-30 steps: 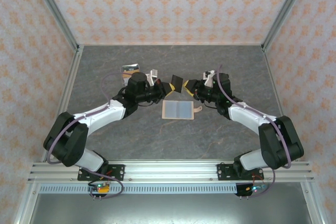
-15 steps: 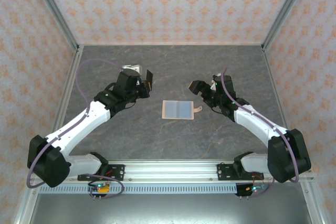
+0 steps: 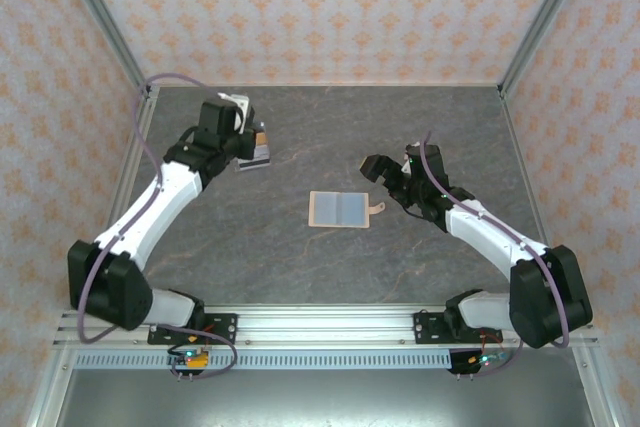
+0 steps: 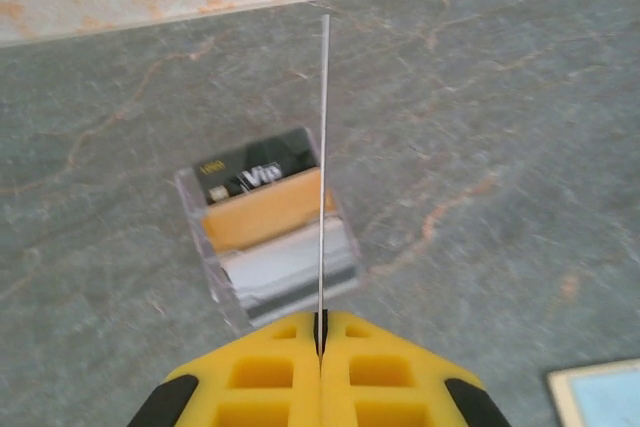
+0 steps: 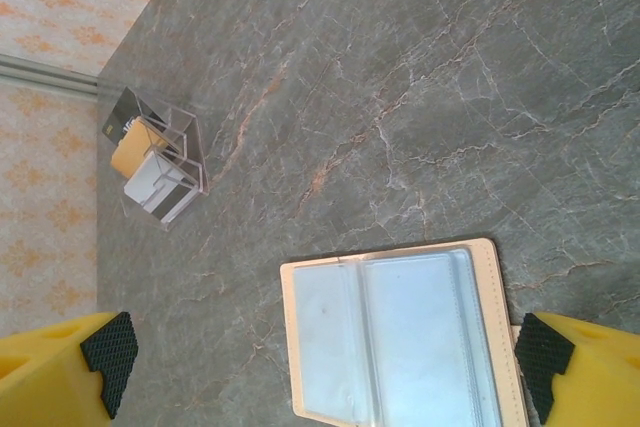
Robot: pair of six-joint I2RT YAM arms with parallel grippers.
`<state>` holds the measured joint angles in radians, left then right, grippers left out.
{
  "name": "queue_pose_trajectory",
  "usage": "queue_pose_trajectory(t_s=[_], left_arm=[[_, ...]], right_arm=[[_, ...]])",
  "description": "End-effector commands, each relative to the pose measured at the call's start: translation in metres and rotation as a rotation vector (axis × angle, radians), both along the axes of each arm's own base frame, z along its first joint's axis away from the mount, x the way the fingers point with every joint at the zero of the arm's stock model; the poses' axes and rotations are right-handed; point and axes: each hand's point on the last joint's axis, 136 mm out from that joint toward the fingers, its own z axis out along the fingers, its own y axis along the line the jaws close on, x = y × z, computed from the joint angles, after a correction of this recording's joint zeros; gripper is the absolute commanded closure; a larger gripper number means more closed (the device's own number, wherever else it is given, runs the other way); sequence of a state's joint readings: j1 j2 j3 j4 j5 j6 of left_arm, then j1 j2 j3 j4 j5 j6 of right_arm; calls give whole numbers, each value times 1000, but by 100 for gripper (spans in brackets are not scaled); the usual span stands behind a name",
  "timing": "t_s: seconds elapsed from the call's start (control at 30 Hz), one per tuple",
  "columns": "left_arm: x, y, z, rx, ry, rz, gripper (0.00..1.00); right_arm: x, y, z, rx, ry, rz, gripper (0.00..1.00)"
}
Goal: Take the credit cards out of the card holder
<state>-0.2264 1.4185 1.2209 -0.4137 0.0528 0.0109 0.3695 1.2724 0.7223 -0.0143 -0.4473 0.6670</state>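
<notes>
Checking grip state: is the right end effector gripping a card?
No, the right end effector stands wide open, empty, above the card holder.

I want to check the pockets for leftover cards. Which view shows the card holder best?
Right wrist: the card holder lies spread open and close, pale pockets facing the camera, its lower edge cut off. Top external shows it whole but small. Left wrist catches one corner.

Grey veined table, card holder spread open at its middle, clear tray of credit cards far left
</notes>
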Motion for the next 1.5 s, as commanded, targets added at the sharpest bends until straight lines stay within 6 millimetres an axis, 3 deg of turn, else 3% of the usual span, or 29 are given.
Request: queue_pose_trajectory(t_s=[0.0, 0.1, 0.47, 0.73, 1.17, 1.47], left_arm=[[17, 12, -4, 86, 42, -105, 100], [30, 19, -14, 133, 76, -178, 100], [69, 12, -42, 367, 164, -531, 100], [69, 13, -68, 465, 276, -779, 100], [80, 40, -88, 552, 332, -787, 100], [97, 42, -94, 577, 318, -778, 100]], right_arm=[[6, 0, 9, -24, -25, 7, 1], [7, 1, 8, -29, -20, 13, 1], [8, 5, 8, -25, -9, 33, 1], [13, 4, 11, -34, -3, 20, 1], [21, 7, 12, 3, 6, -8, 1], [18, 8, 15, 10, -2, -10, 1]])
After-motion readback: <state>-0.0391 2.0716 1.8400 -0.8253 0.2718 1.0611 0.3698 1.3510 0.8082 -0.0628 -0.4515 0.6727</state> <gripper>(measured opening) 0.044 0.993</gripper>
